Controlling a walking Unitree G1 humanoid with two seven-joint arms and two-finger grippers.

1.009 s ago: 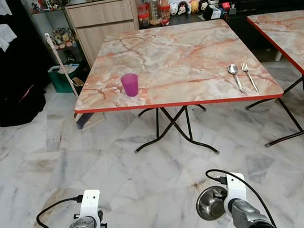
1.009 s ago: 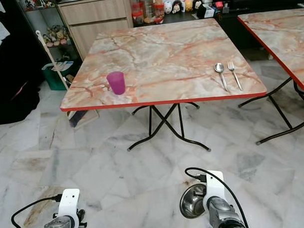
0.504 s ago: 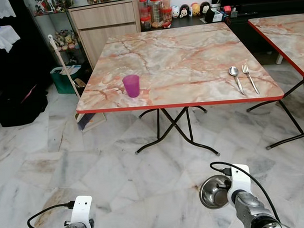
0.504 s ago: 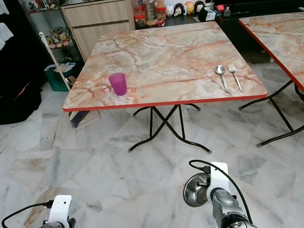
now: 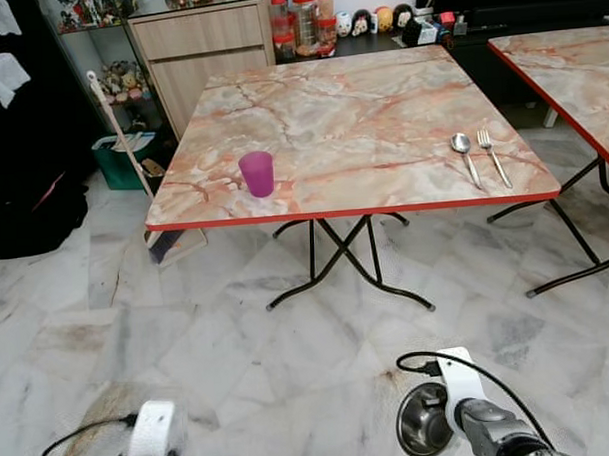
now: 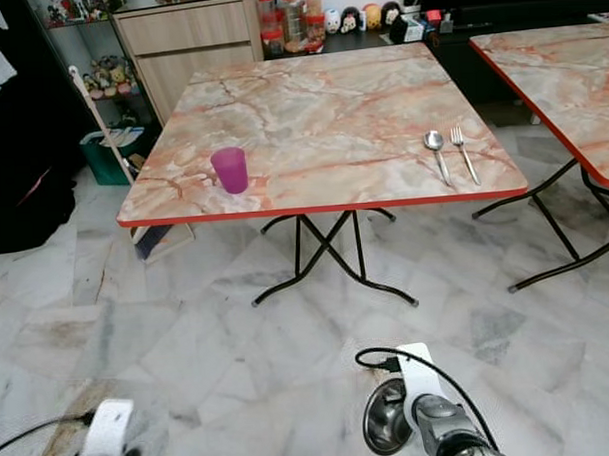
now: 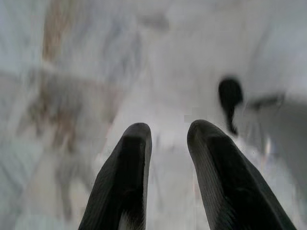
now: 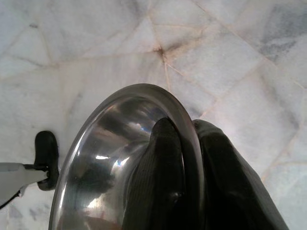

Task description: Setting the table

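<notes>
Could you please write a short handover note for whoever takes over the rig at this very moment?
Right end effector: shut on the rim of the steel bowl, carried low over the marble floor, short of the table.
Left end effector: fingers slightly apart, holding nothing, hanging low.
Table: purple cup near the front left edge; spoon and fork side by side near the front right.
Done: cup and cutlery are on the table.
Left: walk up and set the bowl down, probably by the cutlery.

Bowl (image 8: 120, 158): polished metal, mirror-glossy. Cup (image 5: 257, 174): translucent purple plastic. Table (image 5: 380, 95): glossy marble-pattern top. Floor (image 5: 238, 330): smooth marble tile.
</notes>
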